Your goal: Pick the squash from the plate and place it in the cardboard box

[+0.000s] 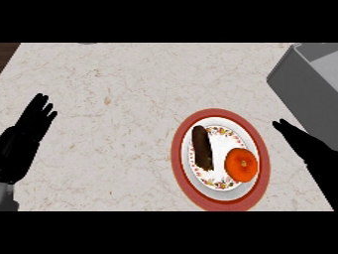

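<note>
- On the plate point(253, 149), an orange squash point(242, 164) lies beside a dark brown food piece point(202, 148).
- Right of the plate, the right hand point(312, 146) hovers, fingers straight.
- Far left of the plate, the left hand point(25, 133) rests open.
- Beyond the plate, a grey box point(317, 79).

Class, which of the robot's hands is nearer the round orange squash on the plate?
Right. The right hand is just right of the round orange squash; the left hand rests far left.

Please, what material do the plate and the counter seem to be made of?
The plate looks like glazed ceramic: a red rim around a white centre with a floral band. The counter looks like polished stone, perhaps marble: pale beige with thin brown veins. The look alone cannot confirm either.
</note>
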